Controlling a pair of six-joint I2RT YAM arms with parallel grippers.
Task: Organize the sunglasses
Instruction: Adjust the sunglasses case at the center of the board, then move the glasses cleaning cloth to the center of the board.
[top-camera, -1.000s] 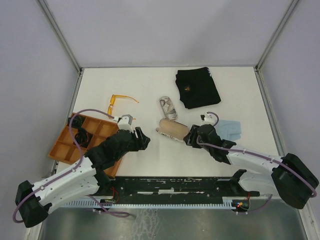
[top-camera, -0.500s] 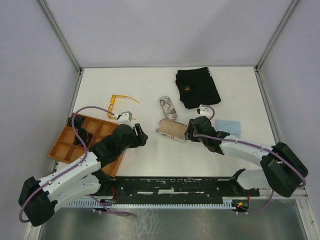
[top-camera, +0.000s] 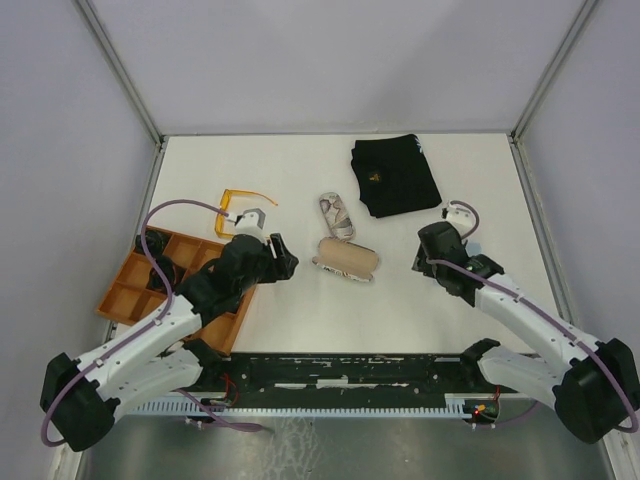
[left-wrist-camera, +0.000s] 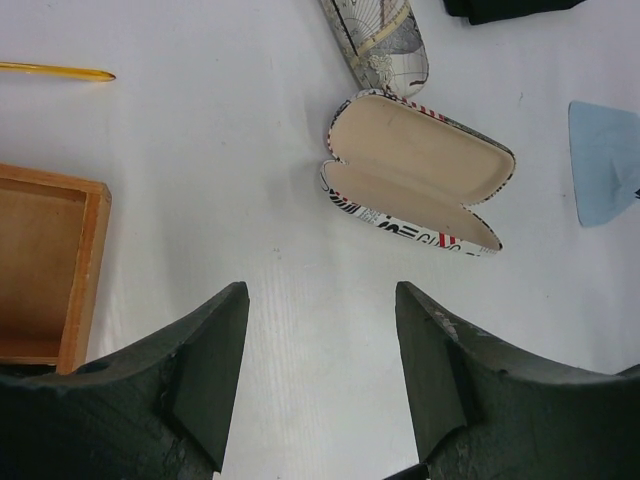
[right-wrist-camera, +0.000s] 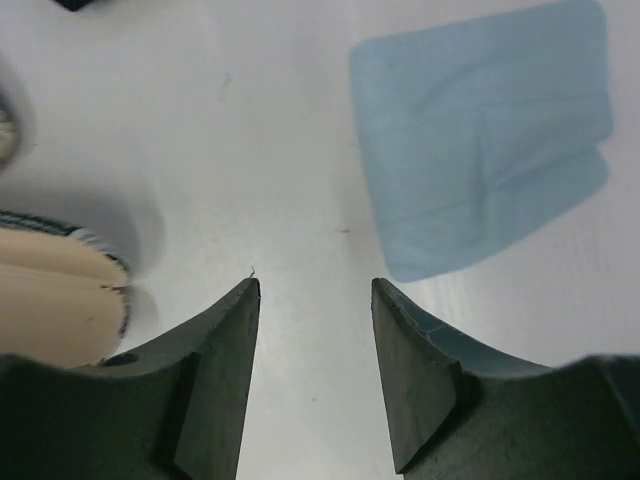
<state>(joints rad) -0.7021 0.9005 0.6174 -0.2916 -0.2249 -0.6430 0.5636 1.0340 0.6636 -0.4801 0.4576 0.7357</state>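
The orange-amber sunglasses (top-camera: 240, 199) lie open on the table at the back left, just beyond the wooden tray. One amber arm tip shows in the left wrist view (left-wrist-camera: 55, 71). The white-framed pair is not clearly in view. A dark shape (top-camera: 162, 271) lies in a tray compartment, partly behind a cable. My left gripper (top-camera: 285, 262) is open and empty, hovering between the tray and the open glasses case; in its own view (left-wrist-camera: 320, 300) only bare table lies between the fingers. My right gripper (top-camera: 428, 250) is open and empty to the right of the case, over bare table (right-wrist-camera: 315, 290).
An open printed case (top-camera: 346, 259) with a beige lining lies mid-table, and a closed printed case (top-camera: 337, 215) lies behind it. A black pouch (top-camera: 395, 175) is at the back right. The wooden tray (top-camera: 128, 300) sits at the left. A light blue cloth (right-wrist-camera: 480, 130) lies beyond my right fingers.
My right gripper has pulled back from the open case and swung right, over the blue cloth's area. My left gripper has edged slightly toward the back. The case stays open.
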